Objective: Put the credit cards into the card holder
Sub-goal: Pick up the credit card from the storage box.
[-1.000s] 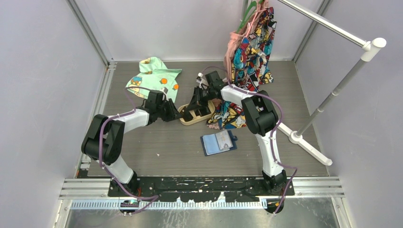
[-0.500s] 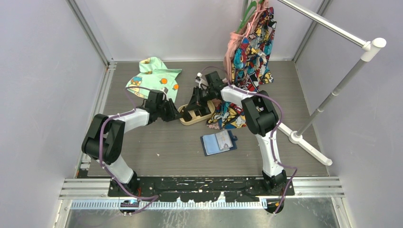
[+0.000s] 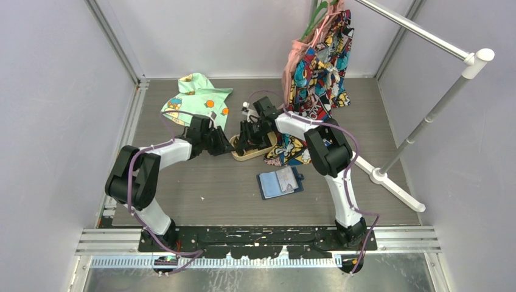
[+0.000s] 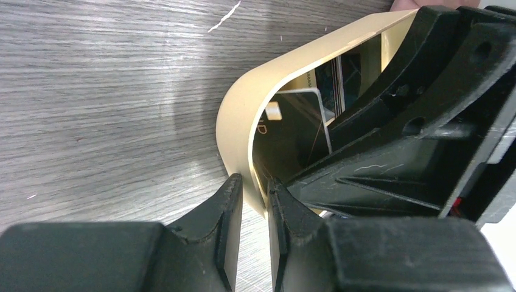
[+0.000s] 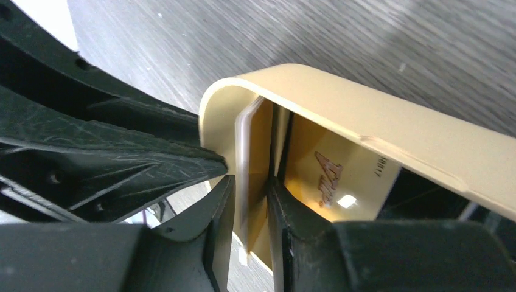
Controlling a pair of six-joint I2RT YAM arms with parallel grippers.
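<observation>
A tan oval tray (image 3: 263, 148) sits mid-table and holds the credit cards. My left gripper (image 3: 230, 146) is shut on the tray's left end wall (image 4: 243, 109), one finger on each side of it (image 4: 254, 182). My right gripper (image 3: 244, 141) reaches into the tray from behind and is part open around a pale-edged card (image 5: 249, 152) that stands on edge. An orange-yellow card (image 5: 328, 176) lies against the tray's inner wall (image 5: 377, 121). A dark card (image 4: 298, 121) shows in the left wrist view. The navy card holder (image 3: 280, 182) lies open and flat, in front of the tray.
A green printed cloth (image 3: 198, 97) lies at the back left. A colourful garment (image 3: 319, 61) hangs from a white rack (image 3: 426, 121) at the back right. Another printed garment (image 3: 292, 149) lies beside the tray. The rack's foot (image 3: 389, 182) runs along the right.
My right gripper has moved slightly toward the front, close to the left gripper. The left arm and the wallet have not moved.
</observation>
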